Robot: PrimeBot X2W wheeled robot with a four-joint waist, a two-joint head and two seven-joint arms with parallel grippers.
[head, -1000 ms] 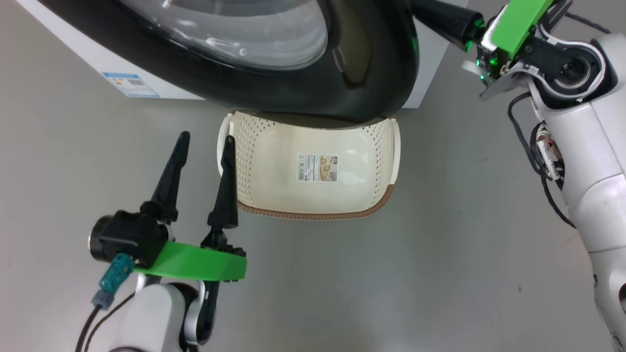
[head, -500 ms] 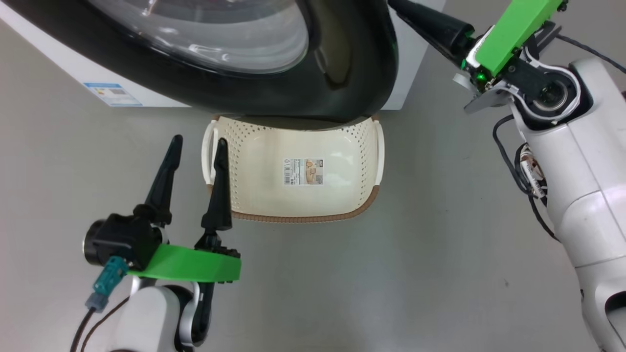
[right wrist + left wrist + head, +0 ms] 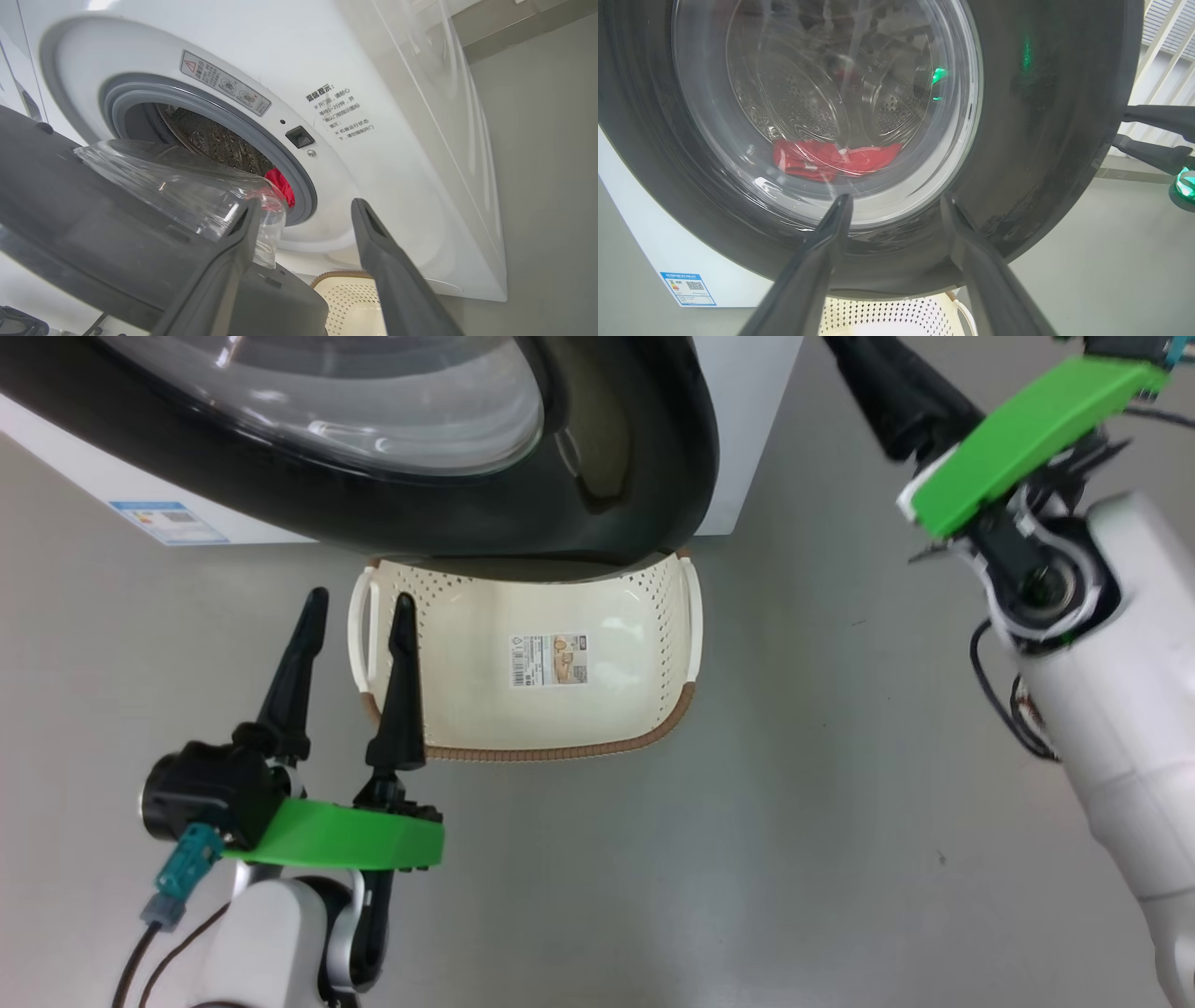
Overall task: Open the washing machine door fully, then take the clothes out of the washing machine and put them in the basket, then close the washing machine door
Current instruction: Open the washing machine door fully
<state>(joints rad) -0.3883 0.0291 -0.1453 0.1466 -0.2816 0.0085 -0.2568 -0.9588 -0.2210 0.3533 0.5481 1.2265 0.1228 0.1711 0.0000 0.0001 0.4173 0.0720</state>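
Note:
The washing machine door stands partly open, its black rim overhanging the basket on the floor. Its glass bowl is swung out of the washing machine. Red clothes lie in the drum, seen through the glass and past the seal as clothes. My left gripper is open and empty over the basket's left handle, pointing at the door. My right gripper is open beside the door's free edge, touching nothing. In the head view the right gripper sits top right.
A blue label marks the machine's lower front. Grey floor spreads in front and to the right of the basket. The right gripper's fingers show beyond the door rim in the left wrist view. The basket's rim lies under the door.
My right gripper has gone from shut at the door's edge to open and has drawn away to the right. The head camera has shifted, so the whole scene sits further left.

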